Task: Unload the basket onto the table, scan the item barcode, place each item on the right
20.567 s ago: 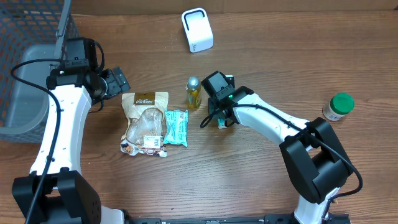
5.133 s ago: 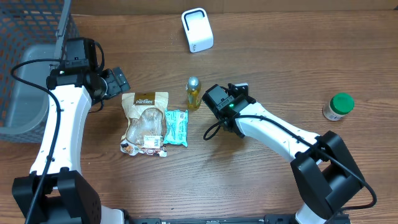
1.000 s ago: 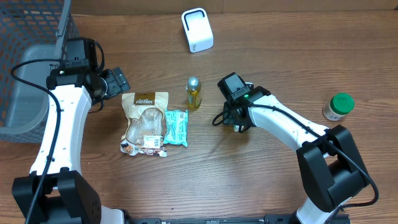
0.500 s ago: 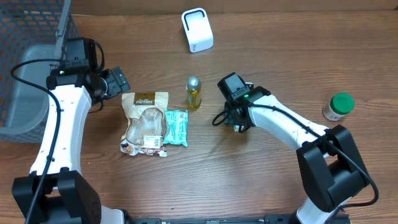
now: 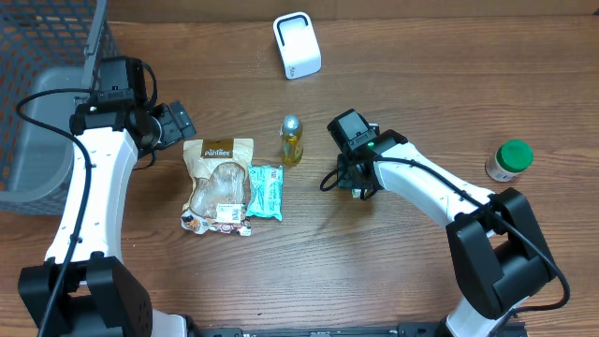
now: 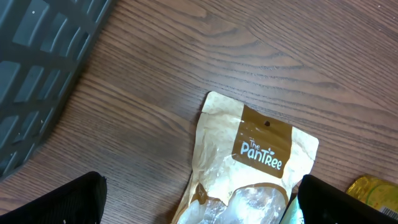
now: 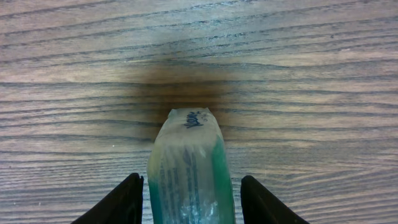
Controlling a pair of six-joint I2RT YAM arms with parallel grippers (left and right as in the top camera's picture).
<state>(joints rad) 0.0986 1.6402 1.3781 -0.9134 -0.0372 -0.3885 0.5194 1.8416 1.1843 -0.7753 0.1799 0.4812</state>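
Nearest lie the pouch (image 5: 217,185) and, just beside its right edge, a teal pack (image 5: 265,191), both flat on the surface (image 5: 281,271). To their right, about mid-surface, the right hand (image 5: 360,185) points down over the green packet (image 7: 186,162), the item to be scanned. Its fingers (image 7: 127,199) stand apart, one on each side of the packet. A thin strip of wood shows between each tip and the wrapper, so they flank it without clamping. Far to the right stands a jar (image 5: 509,160) with a green lid. A little farther off, a small bottle (image 5: 292,139) stands upright between the pouch and the right arm. Left of it the left hand (image 5: 178,124) hangs just beyond the pouch's far edge, spread wide and holding nothing. A grey bin (image 5: 42,122) sits at the far left. Farthest of all, the white scanner (image 5: 297,45) stands well apart from the packet.
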